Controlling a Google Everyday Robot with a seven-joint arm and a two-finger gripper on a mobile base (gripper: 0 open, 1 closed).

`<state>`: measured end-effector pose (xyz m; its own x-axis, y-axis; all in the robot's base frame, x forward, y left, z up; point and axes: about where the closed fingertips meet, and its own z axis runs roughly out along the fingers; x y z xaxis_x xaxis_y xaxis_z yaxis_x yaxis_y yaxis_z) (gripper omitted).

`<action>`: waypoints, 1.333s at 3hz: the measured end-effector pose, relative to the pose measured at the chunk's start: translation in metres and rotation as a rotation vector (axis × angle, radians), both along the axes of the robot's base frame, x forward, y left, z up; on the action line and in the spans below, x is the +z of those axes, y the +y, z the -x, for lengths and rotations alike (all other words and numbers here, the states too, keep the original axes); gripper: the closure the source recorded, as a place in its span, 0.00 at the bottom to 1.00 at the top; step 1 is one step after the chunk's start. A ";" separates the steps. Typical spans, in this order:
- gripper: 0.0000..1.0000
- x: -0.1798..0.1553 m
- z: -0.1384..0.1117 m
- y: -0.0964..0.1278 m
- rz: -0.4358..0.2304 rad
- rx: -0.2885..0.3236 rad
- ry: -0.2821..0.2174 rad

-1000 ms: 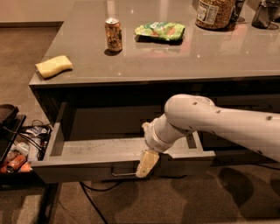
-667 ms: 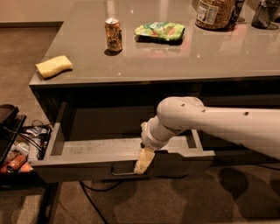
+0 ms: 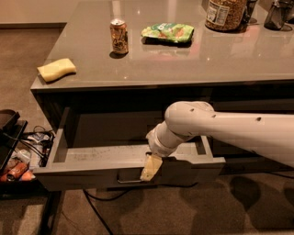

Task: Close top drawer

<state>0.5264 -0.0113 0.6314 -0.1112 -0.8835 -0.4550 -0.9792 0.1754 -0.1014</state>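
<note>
The top drawer (image 3: 92,158) stands pulled out from under the grey countertop, its plain grey box interior showing. Its flat front (image 3: 82,176) faces me, with a small silver bar pull (image 3: 128,181) at the centre. My white arm reaches in from the right. The gripper (image 3: 150,167) hangs over the drawer's front edge, right beside the pull, its yellowish fingertips against the drawer front.
On the countertop (image 3: 229,59) lie a yellow sponge (image 3: 56,69), a soda can (image 3: 119,36), a green snack bag (image 3: 167,32) and a jar (image 3: 225,13). A low rack with cables and clutter (image 3: 18,156) stands at the left. Cables run on the floor under the drawer.
The arm and gripper have shifted slightly left along the drawer's front edge. The drawer stays about as far open.
</note>
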 end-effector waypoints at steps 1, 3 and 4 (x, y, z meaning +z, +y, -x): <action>0.41 0.000 0.000 0.000 0.000 0.000 0.000; 0.88 0.000 0.000 0.000 0.000 0.000 0.000; 1.00 0.000 0.000 0.000 0.000 0.000 0.000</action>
